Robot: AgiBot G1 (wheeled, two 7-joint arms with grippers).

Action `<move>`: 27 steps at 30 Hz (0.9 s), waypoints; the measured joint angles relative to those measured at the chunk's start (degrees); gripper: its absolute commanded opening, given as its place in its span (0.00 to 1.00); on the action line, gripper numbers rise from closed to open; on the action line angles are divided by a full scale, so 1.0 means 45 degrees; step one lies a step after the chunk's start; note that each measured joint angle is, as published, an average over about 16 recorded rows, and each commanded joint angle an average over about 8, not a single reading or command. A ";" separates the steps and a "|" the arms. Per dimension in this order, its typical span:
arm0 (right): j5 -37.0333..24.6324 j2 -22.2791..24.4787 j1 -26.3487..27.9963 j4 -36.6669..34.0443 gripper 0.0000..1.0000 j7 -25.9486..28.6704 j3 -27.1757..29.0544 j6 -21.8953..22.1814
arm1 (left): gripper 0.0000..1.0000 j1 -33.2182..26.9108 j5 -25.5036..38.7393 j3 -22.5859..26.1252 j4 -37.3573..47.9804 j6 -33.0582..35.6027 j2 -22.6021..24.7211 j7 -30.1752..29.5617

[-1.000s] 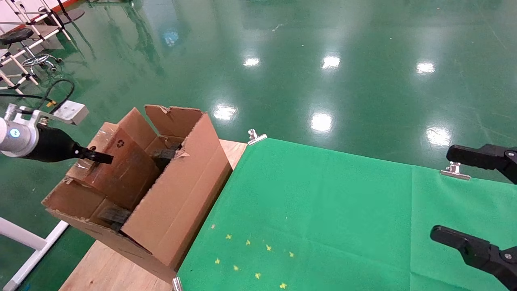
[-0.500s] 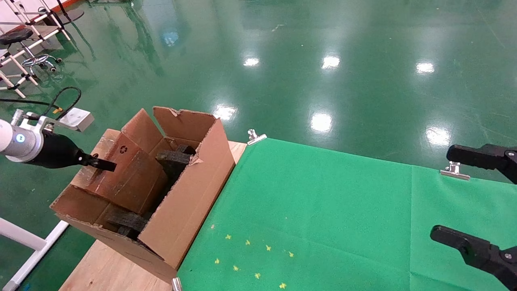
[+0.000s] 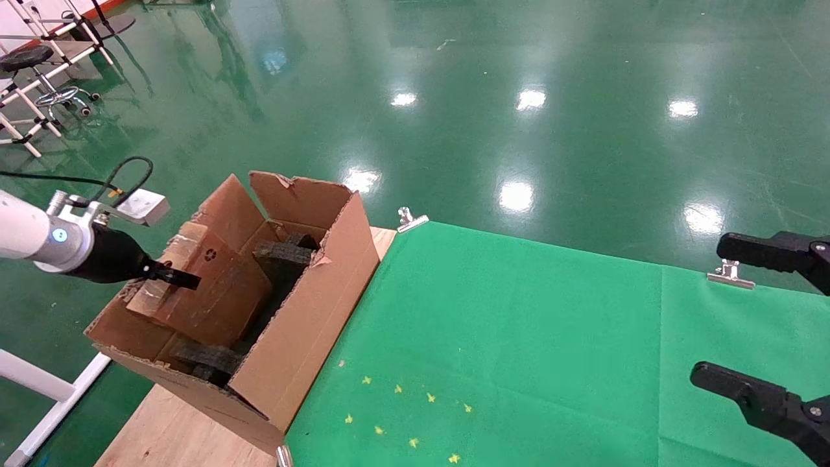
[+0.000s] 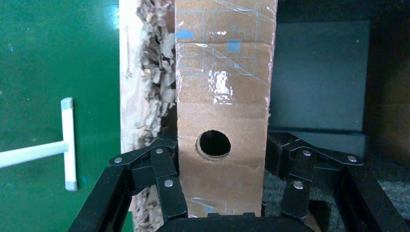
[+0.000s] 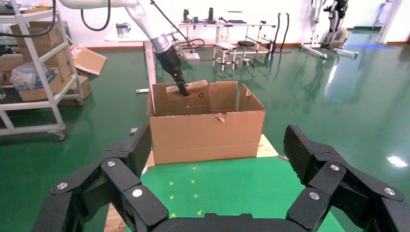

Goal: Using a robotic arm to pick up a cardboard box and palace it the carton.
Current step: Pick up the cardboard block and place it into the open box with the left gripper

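The large brown carton stands open at the left end of the table, with black foam inserts inside. My left gripper, on the white arm, is shut on the reddish-brown cardboard box. It holds the box tilted, partly down inside the carton. In the left wrist view the fingers press both sides of the box, level with its round hole. My right gripper is open and empty at the right edge. Its view shows the carton and the box far ahead.
A green cloth clipped with metal clamps covers the table, with small yellow marks near the front. Bare wood shows under the carton. A white frame leg stands left of the table. Shelving stands beyond.
My left gripper has moved right and down with the cardboard box, which now sits lower inside the carton. The carton has shifted slightly. The right arm has not moved.
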 measured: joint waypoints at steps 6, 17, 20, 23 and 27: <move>0.0000 0.0000 0.0000 0.0000 1.00 0.0000 0.0000 0.0000 | 0.00 0.0540 -0.0142 -0.0101 0.0003 -0.0449 0.0250 -0.0134; 0.0000 0.0000 0.0000 0.0000 1.00 0.0000 0.0000 0.0000 | 0.00 0.1625 -0.0434 -0.0307 0.0013 -0.1381 0.0699 -0.0404; 0.0000 0.0000 0.0000 0.0000 1.00 0.0000 0.0000 0.0000 | 0.00 0.1901 -0.0511 -0.0362 0.0012 -0.1602 0.0802 -0.0475; 0.0000 0.0000 0.0000 0.0000 1.00 0.0000 0.0000 0.0000 | 0.00 0.2160 -0.0584 -0.0413 0.0009 -0.1801 0.0894 -0.0541; 0.0000 0.0000 0.0000 0.0000 1.00 0.0000 0.0000 0.0000 | 0.00 0.2463 -0.0660 -0.0467 -0.0001 -0.2014 0.1006 -0.0616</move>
